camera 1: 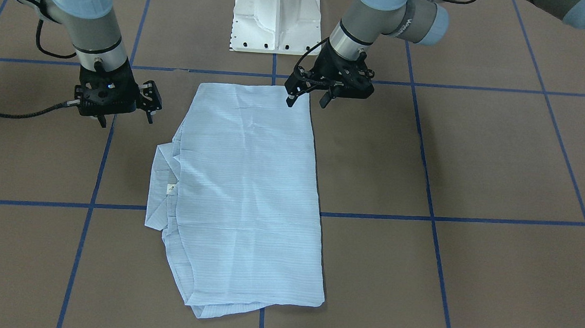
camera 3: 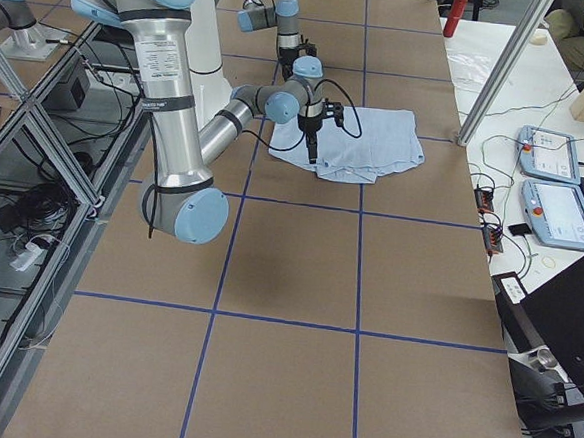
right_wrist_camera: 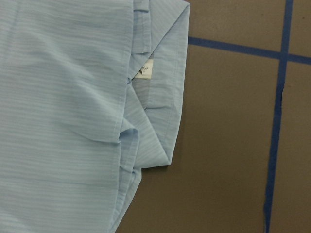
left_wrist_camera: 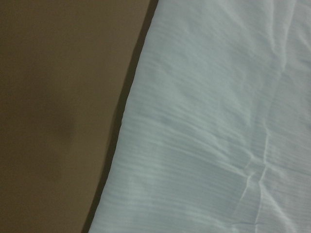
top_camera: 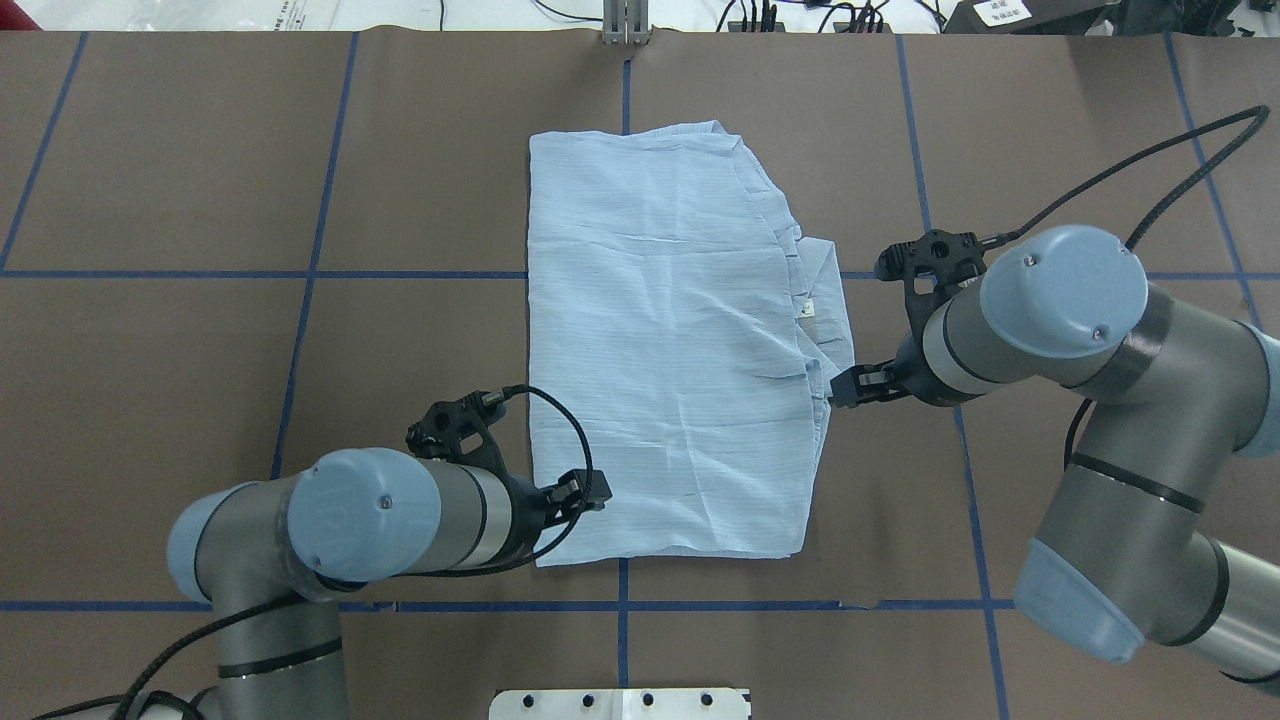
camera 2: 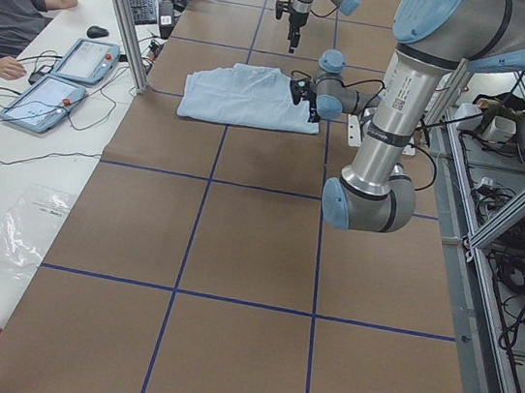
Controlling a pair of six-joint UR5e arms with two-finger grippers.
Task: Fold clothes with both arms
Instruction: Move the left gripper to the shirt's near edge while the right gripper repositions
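The pale blue striped shirt [camera 1: 250, 181] lies flat at the centre of the brown desk [camera 1: 478, 156], folded into a rough upright rectangle; in the overhead view its collar [right_wrist_camera: 167, 111] juts out at the cloth's 3 o'clock side. The left pincer [camera 1: 307, 102] hangs at the shirt's 7 o'clock corner in that view, released and grasping nothing. The front-facing view adds that one finger stands over the cloth and the other just outside its edge, though neither touches the fabric. The right pincer [camera 1: 126, 120] is likewise released and empty, poised over bare desk just beside the collar side. The right wrist view shows a small white label [right_wrist_camera: 146, 69] tucked inside the collar fold, with blue tape lines [right_wrist_camera: 279, 111] at 3 o'clock; the left wrist view shows the cloth's straight edge against brown desk. The white pedestal [camera 1: 276, 24] stands at 12 o'clock in the front-facing view; the left side view catches a seated person [camera 2: 9, 14] at 10 o'clock.
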